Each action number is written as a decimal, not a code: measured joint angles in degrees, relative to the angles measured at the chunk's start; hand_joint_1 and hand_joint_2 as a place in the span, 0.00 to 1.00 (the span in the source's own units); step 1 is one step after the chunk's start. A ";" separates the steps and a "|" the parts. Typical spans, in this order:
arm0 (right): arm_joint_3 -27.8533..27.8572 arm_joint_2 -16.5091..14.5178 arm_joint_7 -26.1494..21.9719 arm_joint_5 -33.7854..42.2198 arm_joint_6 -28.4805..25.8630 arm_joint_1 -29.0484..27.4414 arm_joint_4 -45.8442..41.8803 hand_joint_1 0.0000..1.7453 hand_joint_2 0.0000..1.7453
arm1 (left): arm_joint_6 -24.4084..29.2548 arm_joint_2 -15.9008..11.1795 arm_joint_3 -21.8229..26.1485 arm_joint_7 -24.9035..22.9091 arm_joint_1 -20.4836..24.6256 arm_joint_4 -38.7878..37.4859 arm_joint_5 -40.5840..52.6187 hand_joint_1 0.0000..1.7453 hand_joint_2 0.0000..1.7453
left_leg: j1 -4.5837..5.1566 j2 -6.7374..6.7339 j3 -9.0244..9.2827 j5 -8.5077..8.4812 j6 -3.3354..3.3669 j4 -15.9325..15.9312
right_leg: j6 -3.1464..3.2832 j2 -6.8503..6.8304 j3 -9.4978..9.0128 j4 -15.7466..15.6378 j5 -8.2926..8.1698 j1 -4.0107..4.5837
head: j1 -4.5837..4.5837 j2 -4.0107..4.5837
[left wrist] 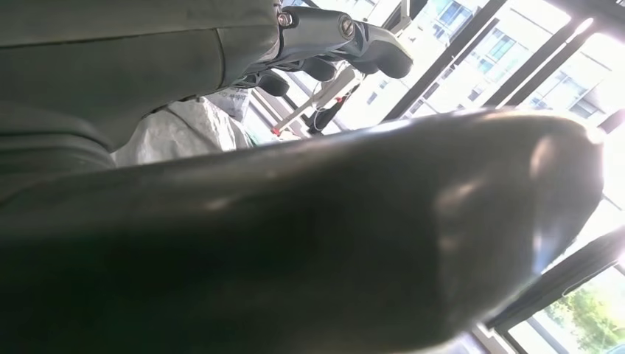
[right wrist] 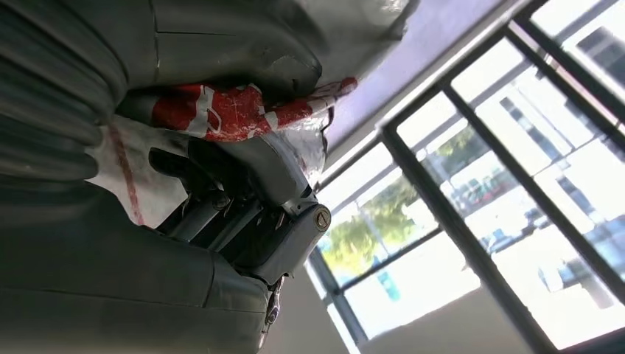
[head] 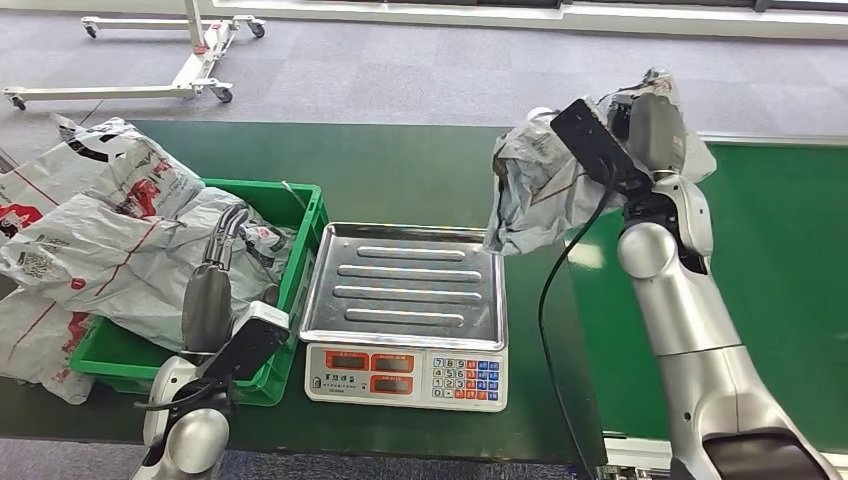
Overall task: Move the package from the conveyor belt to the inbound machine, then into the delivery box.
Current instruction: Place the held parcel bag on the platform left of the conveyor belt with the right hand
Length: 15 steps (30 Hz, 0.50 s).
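My right hand [head: 652, 128] is raised and grips a crumpled grey package [head: 540, 190], which hangs over the far right corner of the scale's steel tray [head: 410, 285]. In the right wrist view the package [right wrist: 228, 110] shows red print and is pressed between my right hand's thumb and fingers [right wrist: 250, 221]. The green conveyor belt [head: 790, 290] lies to the right of that arm. A green delivery box [head: 305, 235] stands left of the scale. My left hand [head: 212, 285] is at its front edge, fingers pointing up and holding nothing; the left wrist view shows its fingers [left wrist: 346, 40] spread.
Several grey mail bags [head: 110, 230] fill the green box and spill over the table to its left. A black cable [head: 552, 300] hangs from my right wrist past the scale's right side. A white wheeled frame [head: 190, 60] stands on the floor beyond the table.
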<state>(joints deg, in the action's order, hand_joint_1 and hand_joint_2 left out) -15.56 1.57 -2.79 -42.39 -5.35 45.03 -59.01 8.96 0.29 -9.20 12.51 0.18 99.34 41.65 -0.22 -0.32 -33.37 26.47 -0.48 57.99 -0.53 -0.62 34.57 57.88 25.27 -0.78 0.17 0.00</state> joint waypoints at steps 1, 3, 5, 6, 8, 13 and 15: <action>-0.30 -0.65 -0.96 2.36 0.38 0.42 2.18 1.00 1.00 | -0.01 0.05 -0.04 0.06 0.22 -0.13 -0.16 0.00 0.00 | 0.00 -0.01 0.01 0.00 0.00 0.00 | 0.00 0.01 0.00 0.00 0.00 0.00 | 0.00 0.00; -0.64 -2.49 -2.91 6.85 1.05 0.82 6.97 1.00 1.00 | -0.04 0.18 -0.28 0.09 1.03 -0.57 -0.40 0.00 0.00 | 0.00 -0.01 0.01 0.00 0.00 0.00 | 0.00 0.01 0.01 0.00 0.00 0.00 | 0.00 0.00; -0.75 -4.47 -4.41 9.99 1.49 0.69 11.30 1.00 1.00 | -0.12 0.31 -0.69 0.03 1.94 -1.08 -0.61 0.00 0.00 | 0.00 0.00 0.01 -0.02 -0.02 0.00 | 0.00 0.00 0.04 0.00 0.00 0.01 | 0.00 0.00; -0.77 -5.34 -4.92 10.87 1.57 0.55 13.04 1.00 1.00 | -0.15 0.38 -0.87 0.01 2.30 -1.31 -0.74 0.00 0.00 | 0.00 0.00 0.01 -0.02 -0.03 0.00 | 0.00 0.00 0.05 0.00 0.00 0.01 | 0.01 0.00; -0.82 -6.87 -5.53 11.68 1.58 0.45 16.09 1.00 1.00 | -0.25 0.46 -1.17 -0.05 2.91 -1.78 -0.95 0.00 0.00 | -0.02 0.01 0.00 -0.04 -0.05 0.00 | 0.01 0.00 0.06 0.00 0.00 0.04 | 0.01 0.00; -0.86 -8.50 -5.74 11.83 1.56 0.58 20.48 1.00 1.00 | -0.35 0.51 -1.46 -0.16 3.67 -2.66 -1.02 0.00 0.00 | -0.04 0.00 -0.04 -0.03 -0.05 0.00 | 0.01 0.02 0.08 0.00 0.00 0.05 | 0.01 0.00; -0.86 -8.78 -5.76 11.83 1.56 0.66 21.30 1.00 1.00 | -0.36 0.52 -1.48 -0.16 3.79 -2.87 -1.02 0.00 0.00 | -0.04 0.00 -0.05 -0.03 -0.05 0.00 | 0.01 0.02 0.09 0.00 0.00 0.05 | 0.00 0.00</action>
<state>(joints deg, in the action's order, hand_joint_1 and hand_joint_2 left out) -16.41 -7.22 -8.54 -30.56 -3.78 45.69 -37.71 8.60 0.81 -10.68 12.35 3.97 96.47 40.63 -0.26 -0.32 -33.42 26.44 -0.53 57.99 -0.52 -0.60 34.66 57.87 25.27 -0.73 0.17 0.00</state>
